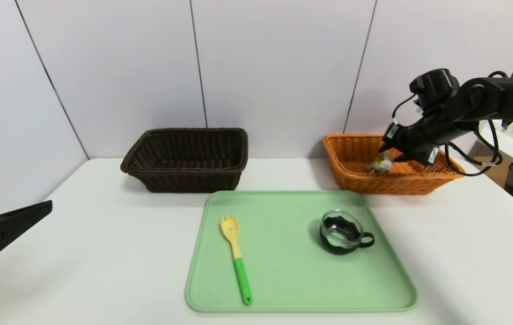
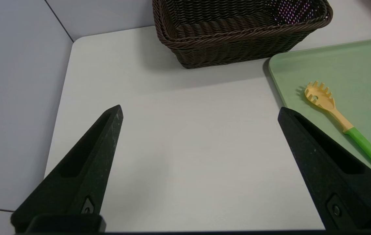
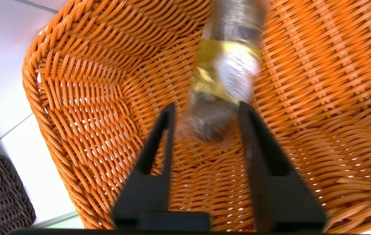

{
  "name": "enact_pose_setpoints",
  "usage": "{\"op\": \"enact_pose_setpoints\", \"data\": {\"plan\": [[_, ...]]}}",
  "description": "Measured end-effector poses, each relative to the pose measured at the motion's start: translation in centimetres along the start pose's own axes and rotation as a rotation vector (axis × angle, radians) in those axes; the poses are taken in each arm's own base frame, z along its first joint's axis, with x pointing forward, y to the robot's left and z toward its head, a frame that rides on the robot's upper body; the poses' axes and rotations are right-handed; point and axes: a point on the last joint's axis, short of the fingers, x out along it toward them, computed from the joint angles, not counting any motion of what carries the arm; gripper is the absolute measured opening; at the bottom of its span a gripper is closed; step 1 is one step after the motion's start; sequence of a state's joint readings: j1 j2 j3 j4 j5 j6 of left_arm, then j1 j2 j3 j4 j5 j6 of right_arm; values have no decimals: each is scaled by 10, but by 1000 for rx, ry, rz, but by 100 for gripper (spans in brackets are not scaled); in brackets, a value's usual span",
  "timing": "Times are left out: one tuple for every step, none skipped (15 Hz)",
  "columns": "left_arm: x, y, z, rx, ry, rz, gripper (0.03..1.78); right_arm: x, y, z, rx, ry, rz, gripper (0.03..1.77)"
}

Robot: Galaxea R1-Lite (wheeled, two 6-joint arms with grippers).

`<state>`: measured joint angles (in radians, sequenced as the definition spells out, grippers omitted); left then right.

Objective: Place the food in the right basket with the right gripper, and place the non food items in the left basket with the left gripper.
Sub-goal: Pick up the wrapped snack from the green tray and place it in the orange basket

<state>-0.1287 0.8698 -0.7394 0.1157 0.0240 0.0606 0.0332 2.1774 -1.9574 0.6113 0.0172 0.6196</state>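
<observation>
The right gripper [image 3: 206, 107], its fingers parted, is inside the orange basket [image 1: 392, 186] at the far right edge of the desk [image 1: 116, 253], with the cookie roll [image 3: 224, 71] in the basket at its fingertips; whether the two touch I cannot tell. Toward the desk's near edge, the green tray [image 1: 292, 271] carries the yellow-and-green fork [image 1: 237, 253] on its left side and the glass cup [image 1: 341, 231] near its right edge. The left gripper [image 2: 200, 111] hangs wide and empty over the desk's left side, nearer than the dark basket [image 1: 188, 178] by the far edge.
</observation>
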Motion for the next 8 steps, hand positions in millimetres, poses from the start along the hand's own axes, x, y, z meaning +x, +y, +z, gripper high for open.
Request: {"op": "enact_pose_setpoints", "data": {"plan": [[0,0,0,0,-1,0,169,0,-1,1,1,-1,0,86],[0,0,1,0,-1,1,169,-1,-2,1,4,-2,-1,95],[0,0,1,0,-2,1,169,-1,-2,2,5,-4,-2,105],[0,0,1,0,-2,1,169,-2,-3,2,6,-6,-2,113],[0,0,1,0,-2,2,169,-3,-2,3,7,-8,0,120],[0,0,1,0,-2,2,169,-7,-2,4,7,-15,5,127],[0,0,0,0,-1,2,169,-12,0,4,4,-23,12,132],[0,0,0,0,1,2,169,-19,2,5,-3,-34,21,136]]}}
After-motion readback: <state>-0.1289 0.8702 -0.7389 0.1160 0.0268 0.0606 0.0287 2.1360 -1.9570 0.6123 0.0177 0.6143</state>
